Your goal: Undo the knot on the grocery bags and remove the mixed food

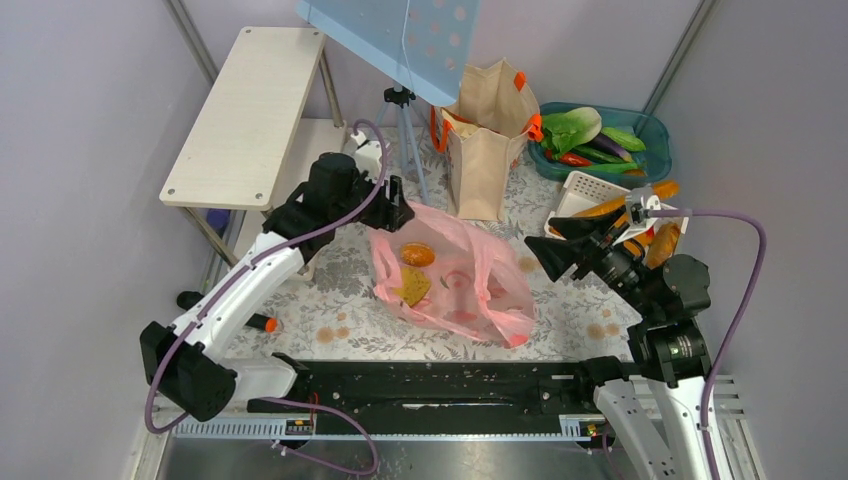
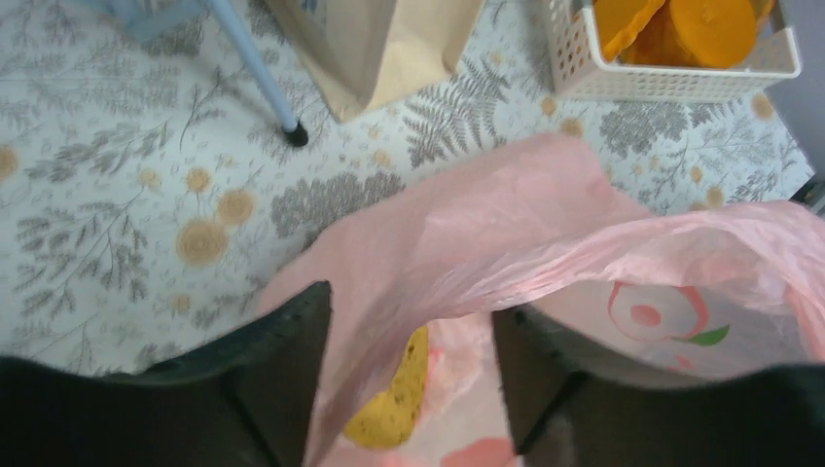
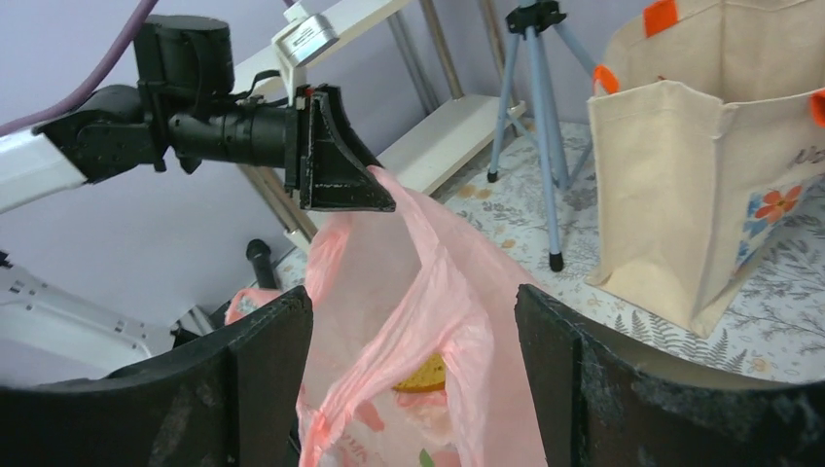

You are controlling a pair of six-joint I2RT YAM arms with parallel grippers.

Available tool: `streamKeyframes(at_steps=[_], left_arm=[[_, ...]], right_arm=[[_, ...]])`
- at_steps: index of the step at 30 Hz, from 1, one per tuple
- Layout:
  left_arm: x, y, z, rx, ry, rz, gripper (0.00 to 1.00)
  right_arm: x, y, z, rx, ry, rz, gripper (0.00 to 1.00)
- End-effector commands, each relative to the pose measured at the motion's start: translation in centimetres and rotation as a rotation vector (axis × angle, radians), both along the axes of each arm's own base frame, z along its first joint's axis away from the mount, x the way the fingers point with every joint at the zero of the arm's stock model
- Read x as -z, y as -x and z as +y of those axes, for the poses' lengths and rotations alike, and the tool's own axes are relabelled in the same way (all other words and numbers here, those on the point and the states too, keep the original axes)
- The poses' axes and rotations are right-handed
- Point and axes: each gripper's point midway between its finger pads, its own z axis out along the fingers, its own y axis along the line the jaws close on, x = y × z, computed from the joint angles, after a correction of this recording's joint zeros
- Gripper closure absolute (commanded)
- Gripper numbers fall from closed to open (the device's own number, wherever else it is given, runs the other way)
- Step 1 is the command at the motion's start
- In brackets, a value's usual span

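Observation:
The pink grocery bag [image 1: 455, 285] lies mid-table on the floral cloth, its mouth raised toward the far left. My left gripper [image 1: 400, 213] is at that raised edge. In the left wrist view its jaws [image 2: 411, 302] stand apart, with loose pink film [image 2: 506, 224] running between them. From the right wrist view the film still hangs from the left gripper's tip [image 3: 375, 195]. My right gripper [image 3: 413, 297] is open to the bag's right, a twisted pink strand [image 3: 389, 360] between its fingers, untouched. Inside the bag show a yellow-brown food piece [image 1: 412, 287] and an orange round one [image 1: 418, 255].
A beige floral tote [image 1: 487, 140] with orange handles stands behind the bag. A white basket [image 1: 580, 190] of orange food and a blue tub [image 1: 655, 135] of toy vegetables sit at the back right. A tripod [image 1: 402, 110] and a wooden shelf [image 1: 250, 110] stand at the back left.

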Motion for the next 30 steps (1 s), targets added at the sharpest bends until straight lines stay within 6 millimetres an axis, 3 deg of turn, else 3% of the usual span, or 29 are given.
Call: streamKeyframes(at_steps=[1, 3, 4, 10, 14, 18, 25, 30], left_arm=[[-4.0, 0.6, 1.7, -0.068, 0.022, -0.108, 0.26], [-4.5, 1.5, 2.9, -0.115, 0.025, -0.116, 0.06], [-4.5, 2.0, 3.3, -0.134, 0.029, -0.108, 0.02], [-3.4, 6.2, 4.5, -0.196, 0.015, -0.047, 0.01], [-1.0, 7.9, 4.5, -0.209, -0.013, 0.035, 0.01], [1.8, 7.9, 4.2, -0.231, -0.021, 0.089, 0.01], [3.4, 6.1, 4.4, -0.271, -0.022, 0.091, 0.01], [5.9, 5.5, 3.5, -0.216, -0.048, 0.139, 0.03]], right_arm=[[-0.3, 1.6, 0.9, -0.081, 0.008, -0.005, 0.18], [0.0, 1.3, 0.8, -0.067, 0.015, 0.006, 0.19], [0.1, 1.1, 0.9, -0.069, 0.016, 0.011, 0.19], [1.3, 0.2, 1.9, -0.091, 0.026, 0.032, 0.20], [2.5, -0.9, 2.6, -0.057, 0.090, 0.043, 0.22], [3.1, -1.1, 4.4, -0.078, 0.147, 0.049, 0.22], [2.2, 0.5, 9.1, -0.214, 0.190, 0.006, 0.23], [2.1, 2.0, 12.5, -0.311, 0.230, -0.048, 0.24]])
